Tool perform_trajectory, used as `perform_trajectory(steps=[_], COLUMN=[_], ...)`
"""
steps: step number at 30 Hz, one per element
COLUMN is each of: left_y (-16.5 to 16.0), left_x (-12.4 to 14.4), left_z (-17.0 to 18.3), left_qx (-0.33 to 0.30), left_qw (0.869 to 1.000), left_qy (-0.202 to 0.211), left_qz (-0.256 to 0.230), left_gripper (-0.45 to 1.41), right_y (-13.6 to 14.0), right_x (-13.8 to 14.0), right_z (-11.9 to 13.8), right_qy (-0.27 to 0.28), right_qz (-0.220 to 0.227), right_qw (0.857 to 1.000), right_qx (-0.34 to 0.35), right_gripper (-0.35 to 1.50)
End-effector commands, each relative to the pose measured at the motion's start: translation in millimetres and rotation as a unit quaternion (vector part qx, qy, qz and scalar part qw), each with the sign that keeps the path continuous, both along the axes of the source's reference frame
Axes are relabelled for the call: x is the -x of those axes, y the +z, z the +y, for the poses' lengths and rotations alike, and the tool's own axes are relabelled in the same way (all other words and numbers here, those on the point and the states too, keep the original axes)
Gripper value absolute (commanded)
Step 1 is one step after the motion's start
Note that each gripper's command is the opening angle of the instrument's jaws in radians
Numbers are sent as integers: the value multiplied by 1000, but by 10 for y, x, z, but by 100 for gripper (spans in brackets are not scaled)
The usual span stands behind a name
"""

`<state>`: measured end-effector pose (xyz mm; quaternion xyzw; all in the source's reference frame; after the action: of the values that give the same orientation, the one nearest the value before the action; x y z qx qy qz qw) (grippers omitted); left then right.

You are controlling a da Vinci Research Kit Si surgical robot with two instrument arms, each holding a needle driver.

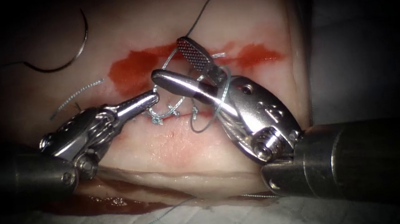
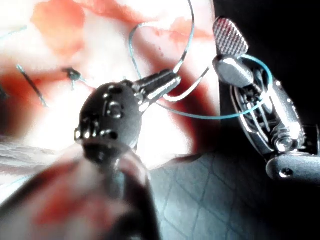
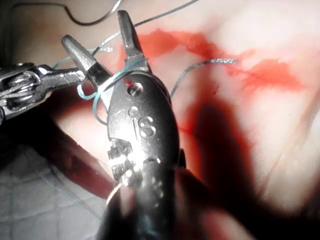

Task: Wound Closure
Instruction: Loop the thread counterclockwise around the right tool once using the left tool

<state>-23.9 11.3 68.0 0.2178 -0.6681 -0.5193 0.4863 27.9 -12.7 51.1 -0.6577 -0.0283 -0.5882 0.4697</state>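
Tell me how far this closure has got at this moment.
Done: knotted stitches already sit along the cut, and the needle lies free on the tissue, upper left, out of it. In hand: the thread is looped around the right hand, whose jaws stand open; the left hand is shut on the thread at the cut. Left: this loop is not yet drawn down into a knot.

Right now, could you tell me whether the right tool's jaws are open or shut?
Open: the right tool has its jaws spread apart, thread looped around them, nothing clamped.
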Motion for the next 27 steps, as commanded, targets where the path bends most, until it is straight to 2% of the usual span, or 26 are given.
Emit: perform_trajectory(steps=[1, 4, 12, 18, 21, 23, 24, 26, 27], left_y=[2, -10, -38, -39, -33, -25, -23, -17, -16], left_x=[4, 0, 0, 19, 28, 35, 36, 36, 35], left_z=[-1, -1, 7, -1, -5, -9, -10, -10, -10], left_qx=[2, 4, 26, 56, 66, 82, 85, 98, 100], left_qw=[1000, 1000, 1000, 998, 997, 995, 994, 992, 991], left_qy=[0, 10, 9, 31, 41, 57, 61, 70, 73], left_qz=[1, -3, 0, -3, 10, 27, 30, 39, 42], left_gripper=[-45, -45, -45, -45, -45, -45, -45, -45, -45], right_y=[11, 23, 36, 42, 45, 47, 47, 50, 50], right_x=[-4, 3, 5, 6, 6, 6, 6, 7, 8], right_z=[3, 3, 2, 8, 9, 9, 9, 8, 9], right_qy=[7, 18, 16, 45, 52, 28, 18, -13, -12], right_qz=[-8, -29, -48, -89, -106, -113, -116, -130, -132], right_qw=[1000, 998, 996, 985, 973, 955, 952, 932, 926], right_qx=[-12, -51, -74, -137, -197, -274, -283, -338, -353], right_gripper=[74, 74, 72, 72, 67, 67, 67, 67, 69])
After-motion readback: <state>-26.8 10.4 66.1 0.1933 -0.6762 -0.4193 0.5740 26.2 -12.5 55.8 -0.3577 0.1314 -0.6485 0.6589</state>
